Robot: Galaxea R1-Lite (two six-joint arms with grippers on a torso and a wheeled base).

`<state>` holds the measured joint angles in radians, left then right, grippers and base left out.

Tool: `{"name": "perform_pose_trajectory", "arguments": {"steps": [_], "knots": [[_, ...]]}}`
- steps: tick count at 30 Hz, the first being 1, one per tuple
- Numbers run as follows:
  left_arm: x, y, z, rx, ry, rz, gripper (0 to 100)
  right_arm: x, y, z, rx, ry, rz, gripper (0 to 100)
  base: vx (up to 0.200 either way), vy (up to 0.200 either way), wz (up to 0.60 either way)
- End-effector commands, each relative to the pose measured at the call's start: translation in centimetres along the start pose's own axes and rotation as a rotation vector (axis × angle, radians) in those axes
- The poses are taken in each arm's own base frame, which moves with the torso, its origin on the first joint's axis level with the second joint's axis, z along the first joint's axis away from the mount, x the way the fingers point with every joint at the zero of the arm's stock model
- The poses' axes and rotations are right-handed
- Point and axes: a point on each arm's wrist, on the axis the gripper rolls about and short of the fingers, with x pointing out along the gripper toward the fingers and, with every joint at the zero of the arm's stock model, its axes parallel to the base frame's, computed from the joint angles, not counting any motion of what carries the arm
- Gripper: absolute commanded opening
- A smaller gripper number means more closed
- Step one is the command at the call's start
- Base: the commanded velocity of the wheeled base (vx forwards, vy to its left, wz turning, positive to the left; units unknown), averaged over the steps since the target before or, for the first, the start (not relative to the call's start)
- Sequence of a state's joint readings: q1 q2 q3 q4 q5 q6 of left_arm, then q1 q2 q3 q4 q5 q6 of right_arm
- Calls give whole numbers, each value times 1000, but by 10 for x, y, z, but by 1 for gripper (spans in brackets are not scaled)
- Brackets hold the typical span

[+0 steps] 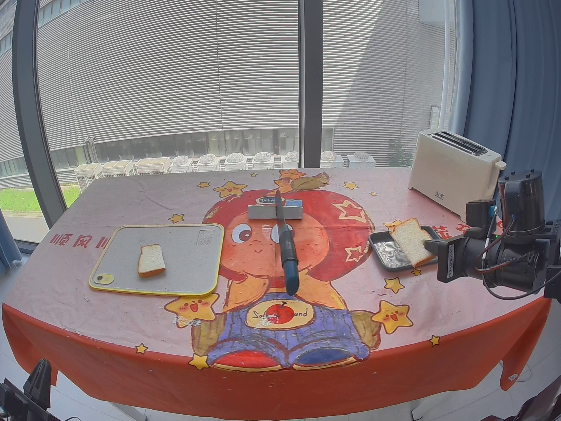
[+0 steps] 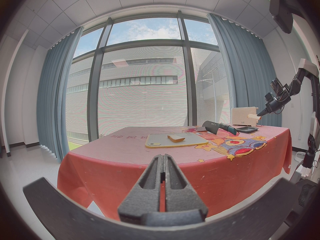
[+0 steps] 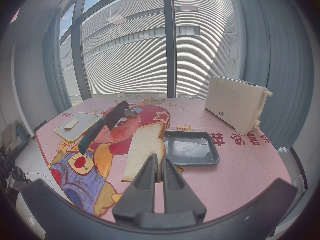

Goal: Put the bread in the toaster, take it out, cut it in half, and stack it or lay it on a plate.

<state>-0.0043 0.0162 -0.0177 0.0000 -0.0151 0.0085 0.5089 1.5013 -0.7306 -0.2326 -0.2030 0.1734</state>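
One bread slice [image 3: 145, 150] hangs clamped in the right gripper [image 3: 159, 160] over the tray [image 3: 196, 150].

Your head camera looks down from up high on the surface [image 1: 117, 299], facing the window [image 1: 175, 59]. Your left wrist camera sits low and far back, off the surface's left side, looking level across it. Your right wrist camera is close over the right side. All three see the cutting board [image 1: 187, 258], knife [image 1: 287, 252] and toaster [image 1: 453, 168].

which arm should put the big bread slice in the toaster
Right. The right gripper is shut on the bread slice, and the toaster stands on that side; the left gripper is shut, empty and far from both.
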Motion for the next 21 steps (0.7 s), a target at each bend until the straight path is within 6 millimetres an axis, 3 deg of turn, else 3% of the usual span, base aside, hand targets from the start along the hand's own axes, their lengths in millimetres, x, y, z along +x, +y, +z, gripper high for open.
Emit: {"name": "perform_pose_trajectory", "arguments": {"steps": [1, 8, 13, 21], "knots": [[0, 0, -5, 1, 1, -1, 0, 1, 0, 2, 10, -4, 0, 0, 0, 0, 0], [0, 0, -5, 1, 1, -1, 0, 4, -2, 2, 21, 3, -2, 0, 0, 0, 0], [0, 0, -5, 1, 1, -1, 0, 20, -3, -2, 30, 62, 76, 0, 0, 0, 0], [0, 0, -5, 1, 1, -1, 0, 51, -5, 0, 87, 110, 46, 0, 0, 0, 0]]}}
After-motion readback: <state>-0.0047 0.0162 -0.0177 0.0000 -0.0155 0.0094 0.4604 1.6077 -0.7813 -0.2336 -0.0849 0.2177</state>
